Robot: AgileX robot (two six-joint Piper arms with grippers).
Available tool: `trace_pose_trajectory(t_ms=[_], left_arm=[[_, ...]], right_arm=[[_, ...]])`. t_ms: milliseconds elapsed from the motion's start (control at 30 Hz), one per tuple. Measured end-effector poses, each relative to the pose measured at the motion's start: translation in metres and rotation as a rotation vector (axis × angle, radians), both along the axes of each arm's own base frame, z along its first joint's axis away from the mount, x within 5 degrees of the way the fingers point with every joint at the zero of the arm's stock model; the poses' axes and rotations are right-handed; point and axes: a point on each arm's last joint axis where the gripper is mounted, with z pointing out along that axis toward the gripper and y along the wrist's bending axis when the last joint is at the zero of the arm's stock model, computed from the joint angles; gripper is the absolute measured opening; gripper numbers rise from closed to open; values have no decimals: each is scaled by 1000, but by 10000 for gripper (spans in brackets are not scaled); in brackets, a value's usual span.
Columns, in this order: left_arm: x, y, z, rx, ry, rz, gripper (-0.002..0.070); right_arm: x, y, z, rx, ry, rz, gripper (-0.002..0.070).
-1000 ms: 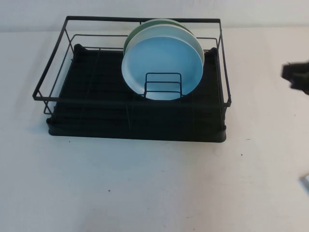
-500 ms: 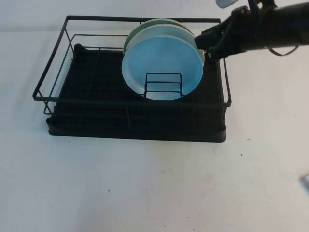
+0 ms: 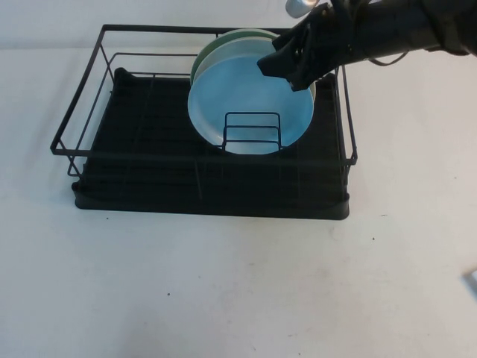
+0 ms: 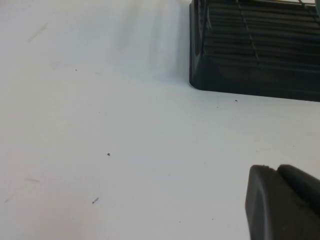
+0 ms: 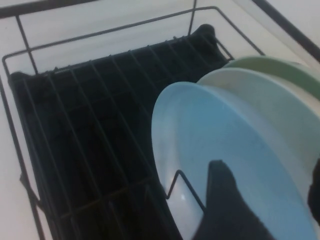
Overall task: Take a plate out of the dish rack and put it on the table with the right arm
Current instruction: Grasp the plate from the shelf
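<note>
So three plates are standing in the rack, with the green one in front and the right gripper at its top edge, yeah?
Not quite: the high view shows the blue plate in front and the green plate at the back. The right gripper is at the blue plate's top edge, in the rack.

Right arm: the black-sleeved right arm (image 3: 387, 30) reaches in from the upper right, over the rack's back right corner.
Right end effector: right end effector (image 3: 287, 67) at the upper right rim of the sky-blue plate (image 3: 242, 104), fingers spread.
Plates: sky-blue plate upright at the front, mint-white plate (image 3: 257, 46) behind it, green plate (image 3: 209, 51) rearmost.
Rack: black wire dish rack (image 3: 149, 171) on the white surface (image 3: 223, 298); its small wire holder (image 3: 252, 130) stands before the blue plate.
Left end effector: out of frame.
</note>
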Motion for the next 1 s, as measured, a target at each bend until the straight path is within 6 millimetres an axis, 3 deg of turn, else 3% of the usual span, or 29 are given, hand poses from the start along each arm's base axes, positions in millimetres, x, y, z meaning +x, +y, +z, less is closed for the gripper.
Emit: trace_pose_trajectory(t_ms=[300,633,1000], left_arm=[[0,0,0,0,0,0,-4],[0,0,0,0,0,0,-4],[0,0,0,0,0,0,-4]], right_arm=[[8,11,-16,-48,-14,16,326],[12,11,-18,-58,-47,0,305],[4,10,21,-36,-136,42,286]])
